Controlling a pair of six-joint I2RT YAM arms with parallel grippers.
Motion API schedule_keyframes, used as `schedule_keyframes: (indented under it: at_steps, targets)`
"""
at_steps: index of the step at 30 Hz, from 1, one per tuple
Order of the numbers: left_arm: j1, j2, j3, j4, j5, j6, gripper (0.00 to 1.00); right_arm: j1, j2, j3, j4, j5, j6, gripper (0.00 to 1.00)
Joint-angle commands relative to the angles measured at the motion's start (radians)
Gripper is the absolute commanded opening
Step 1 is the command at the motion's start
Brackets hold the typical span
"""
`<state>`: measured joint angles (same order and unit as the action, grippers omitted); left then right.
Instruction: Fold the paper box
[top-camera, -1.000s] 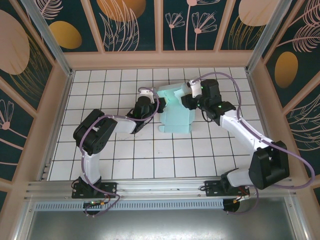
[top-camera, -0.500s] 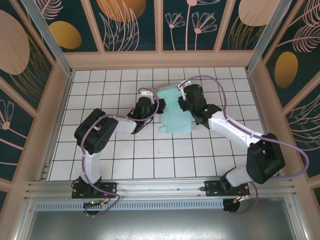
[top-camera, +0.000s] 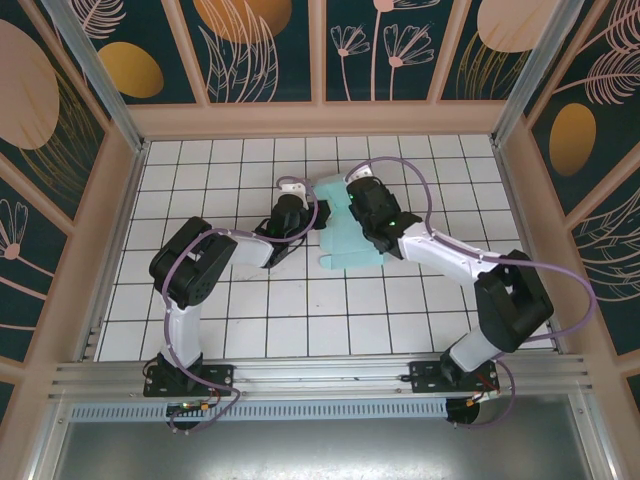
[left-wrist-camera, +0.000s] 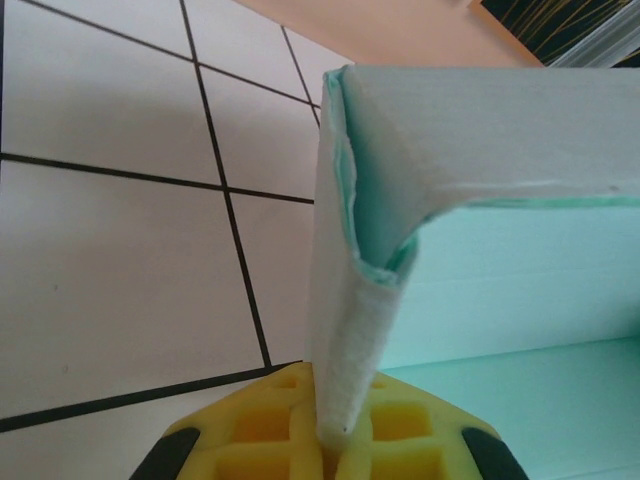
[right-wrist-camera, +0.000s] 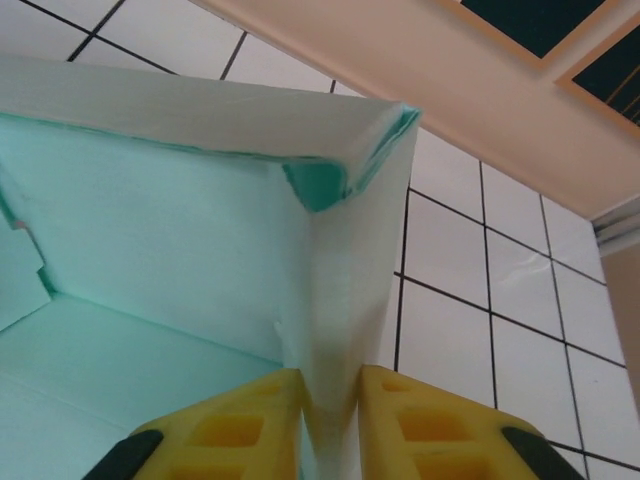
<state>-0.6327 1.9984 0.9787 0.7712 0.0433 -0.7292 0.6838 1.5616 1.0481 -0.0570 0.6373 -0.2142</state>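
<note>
The paper box (top-camera: 350, 246) is pale mint card, half raised, lying on the white tiled table just beyond the middle. My left gripper (top-camera: 308, 207) is at its left side. In the left wrist view the yellow pads (left-wrist-camera: 255, 430) are shut on the doubled left wall of the paper box (left-wrist-camera: 500, 280), which stands upright. My right gripper (top-camera: 357, 203) reaches over the far right corner. In the right wrist view its jaws (right-wrist-camera: 332, 410) pinch the upright right wall of the paper box (right-wrist-camera: 160, 220), beside a folded corner.
The white tiled table (top-camera: 300, 320) is ringed by a low tan wooden wall (top-camera: 320, 118), which runs close behind the box. Purple cables loop off both arms. A metal rail (top-camera: 320, 375) runs along the near edge.
My right arm has swung left over the box and its jaws have narrowed onto the right wall. The box looks narrower from above. The left gripper has kept its hold and place.
</note>
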Motion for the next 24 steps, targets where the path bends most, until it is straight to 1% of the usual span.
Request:
schedule_keyframes:
  at_steps: [1,4,6,7,10,14,18,21,24]
  targets:
    - [-0.007,-0.008,0.052,0.064,0.045,-0.045,0.0,0.032,0.053,0.036,0.008,0.087,-0.007,0.16]
    - [-0.007,-0.007,0.065,0.037,0.04,-0.064,0.0,0.035,0.077,0.041,0.012,0.128,-0.002,0.05]
    - [-0.007,-0.009,0.07,0.021,0.039,-0.072,0.0,0.037,0.086,0.041,0.012,0.142,-0.001,0.04]
    - [-0.008,-0.011,0.074,0.014,0.037,-0.076,0.0,0.037,0.09,0.043,0.014,0.15,-0.001,0.04]
    - [-0.008,-0.013,0.081,-0.003,0.033,-0.08,0.0,0.036,0.103,0.05,0.022,0.185,-0.006,0.13]
    - [-0.007,-0.012,0.089,-0.012,0.041,-0.084,0.0,0.035,0.124,0.058,0.039,0.206,-0.023,0.2]
    - [-0.007,-0.012,0.091,-0.016,0.041,-0.082,0.0,0.035,0.139,0.065,0.055,0.209,-0.039,0.23]
    - [-0.007,-0.007,0.095,-0.019,0.043,-0.083,0.0,0.036,0.145,0.07,0.061,0.214,-0.055,0.23]
    - [-0.008,-0.001,0.103,-0.026,0.046,-0.087,0.0,0.037,0.153,0.069,0.074,0.234,-0.073,0.21]
